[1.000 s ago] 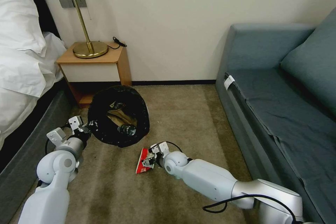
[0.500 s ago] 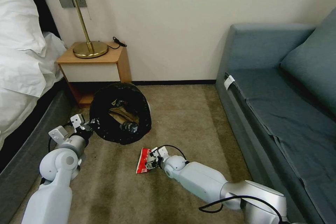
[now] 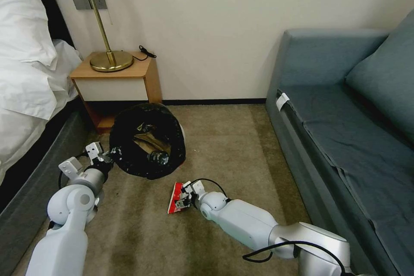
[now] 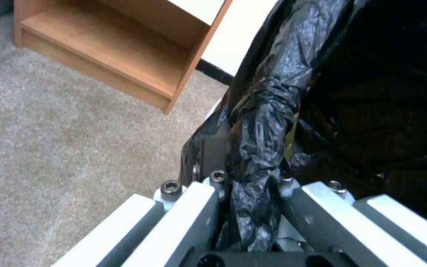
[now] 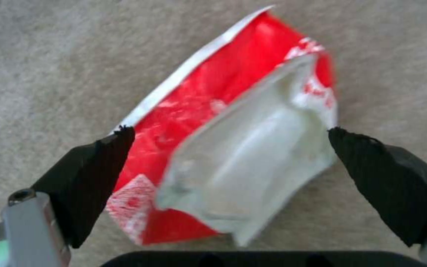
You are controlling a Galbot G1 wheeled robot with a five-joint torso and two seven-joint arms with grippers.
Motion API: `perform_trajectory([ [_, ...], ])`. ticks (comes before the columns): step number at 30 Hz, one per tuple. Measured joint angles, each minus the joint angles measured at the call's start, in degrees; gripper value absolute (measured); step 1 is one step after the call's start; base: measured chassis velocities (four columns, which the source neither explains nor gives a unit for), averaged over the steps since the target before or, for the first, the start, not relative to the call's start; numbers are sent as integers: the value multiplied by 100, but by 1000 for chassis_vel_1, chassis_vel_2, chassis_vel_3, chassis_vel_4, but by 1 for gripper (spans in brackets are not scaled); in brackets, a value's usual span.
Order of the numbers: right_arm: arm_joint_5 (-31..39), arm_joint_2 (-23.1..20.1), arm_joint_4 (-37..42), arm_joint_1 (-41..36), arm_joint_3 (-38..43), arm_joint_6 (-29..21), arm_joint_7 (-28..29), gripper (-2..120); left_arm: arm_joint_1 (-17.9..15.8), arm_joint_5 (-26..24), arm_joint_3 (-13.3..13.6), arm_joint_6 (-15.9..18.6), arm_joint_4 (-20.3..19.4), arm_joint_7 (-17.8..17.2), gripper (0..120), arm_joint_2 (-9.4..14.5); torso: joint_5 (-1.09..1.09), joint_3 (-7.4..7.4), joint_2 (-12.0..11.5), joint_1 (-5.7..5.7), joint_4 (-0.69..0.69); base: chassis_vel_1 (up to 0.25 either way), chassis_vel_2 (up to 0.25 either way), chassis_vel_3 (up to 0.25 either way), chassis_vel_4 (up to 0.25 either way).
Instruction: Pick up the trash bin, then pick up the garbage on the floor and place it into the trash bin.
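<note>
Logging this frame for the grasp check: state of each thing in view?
Round white bin with crinkly black bag: tilted toward the camera, rim pinched by the left hand.
Left hand: shut on the bag-draped rim.
Red-and-white crumpled wrapper: flat on the carpet, between the open fingers.
Right hand: open, astride the wrapper.
Small clear bottle: lying inside the bin.
Tan crumpled paper: inside the bin.

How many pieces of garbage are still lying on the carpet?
1: the red-and-white wrapper lies on the carpet between the open fingers of the right hand. The trash bin, clamped by the left hand, might hide more behind it.
</note>
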Motion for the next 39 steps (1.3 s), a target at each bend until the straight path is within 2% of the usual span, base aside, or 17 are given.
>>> perform_trajectory([
  [5,-121,164,-245,-21,22,46,-107,99,23,4,-11,-9,2,3,0,19,1,0,0,0,2,0,0,0,0],
  [9,-166,163,-271,-21,17,37,-107,92,27,4,-12,-18,22,17,0,26,1,0,0,0,0,0,0,0,0],
  [11,-204,126,-281,-28,16,42,-114,80,26,5,-11,-24,30,22,0,26,1,0,0,0,1,0,0,0,0],
  [12,-204,126,-281,-28,16,42,-114,80,26,5,-11,-24,30,22,0,26,1,0,0,0,1,0,0,0,0],
  [14,-214,79,-257,-37,2,60,-128,70,23,12,-8,-33,47,25,0,27,0,0,0,0,0,0,0,0,0],
  [17,-224,72,-253,-40,-1,79,-135,65,23,15,-5,-33,51,28,0,27,1,0,0,0,0,0,0,0,0],
  [18,-250,71,-259,-43,-1,115,-137,57,23,19,-2,-36,53,30,0,27,1,0,0,0,0,0,0,0,0],
  [20,-261,73,-263,-44,-1,146,-142,48,22,24,2,-38,57,30,0,27,1,0,0,0,1,0,0,0,0],
  [23,-261,76,-266,-43,-3,159,-143,45,21,26,4,-38,58,31,0,26,1,0,0,0,1,0,0,0,0],
  [24,-267,87,-284,-40,-10,209,-149,36,22,30,13,-38,59,32,0,25,1,0,0,0,0,0,0,0,0],
  [26,-270,100,-295,-39,-13,272,-156,25,24,30,17,-38,67,33,0,26,1,0,0,0,0,0,0,0,0],
  [27,-270,100,-295,-39,-13,272,-156,25,24,30,17,-38,67,33,0,26,1,0,0,0,0,0,0,0,0],
  [29,-259,97,-286,-40,-9,304,-157,15,23,30,28,-38,79,33,0,25,0,0,0,0,1,0,0,0,0],
  [30,-259,97,-286,-40,-9,304,-157,15,23,30,28,-38,79,33,0,25,0,0,0,0,1,0,0,0,0],
  [33,-229,80,-256,-39,24,361,-156,1,19,30,44,-38,103,33,0,31,1,0,0,0,1,0,0,0,0],
  [39,-87,-184,129,7,69,363,39,0,13,30,77,-36,175,31,0,54,2,0,0,0,2,0,0,0,0],
])
